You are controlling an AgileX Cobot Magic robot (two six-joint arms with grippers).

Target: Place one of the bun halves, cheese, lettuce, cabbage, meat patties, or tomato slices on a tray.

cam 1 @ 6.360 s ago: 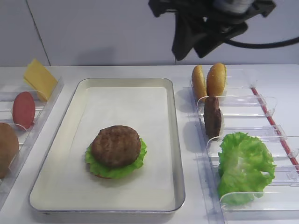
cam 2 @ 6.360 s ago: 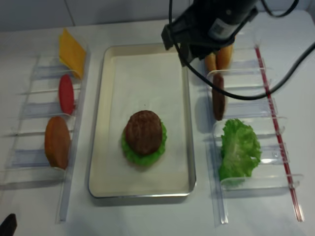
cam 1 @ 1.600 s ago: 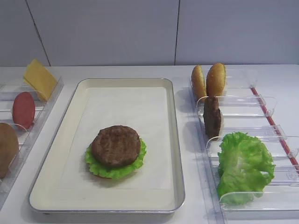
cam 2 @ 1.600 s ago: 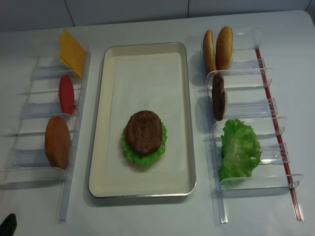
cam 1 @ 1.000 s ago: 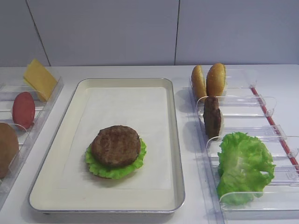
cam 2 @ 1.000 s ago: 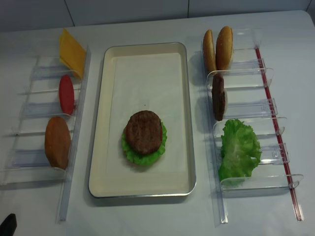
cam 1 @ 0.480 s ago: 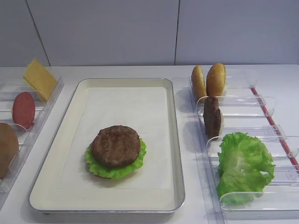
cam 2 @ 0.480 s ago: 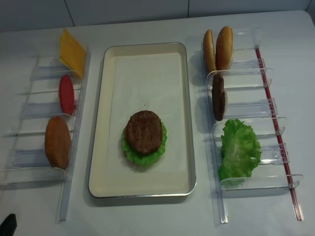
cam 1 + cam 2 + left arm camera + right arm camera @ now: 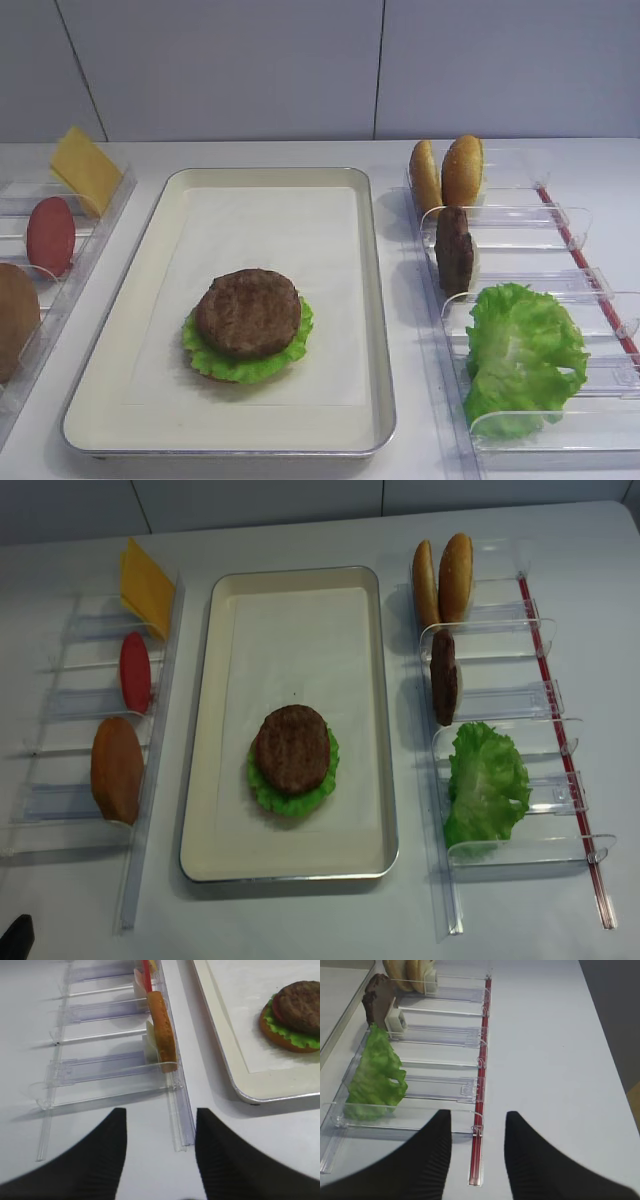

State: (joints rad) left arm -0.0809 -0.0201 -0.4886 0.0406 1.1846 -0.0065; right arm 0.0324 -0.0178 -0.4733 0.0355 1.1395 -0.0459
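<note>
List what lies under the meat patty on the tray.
Under the meat patty show a red tomato slice edge, then frilly lettuce, then a bun half on the tray. Their middles are covered by the patty.

Brown patty (image 9: 248, 312), green lettuce (image 9: 524, 358), cream tray (image 9: 378, 330).

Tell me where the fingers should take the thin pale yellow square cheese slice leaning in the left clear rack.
Probably best by the raised upper corner of the thin pale yellow square cheese slice, coming down from above. It leans tilted in the far slot of the clear plastic rack, its top standing free above the dividers, so fingers could close across its thin faces; the lower edge sits inside the slot.
</note>
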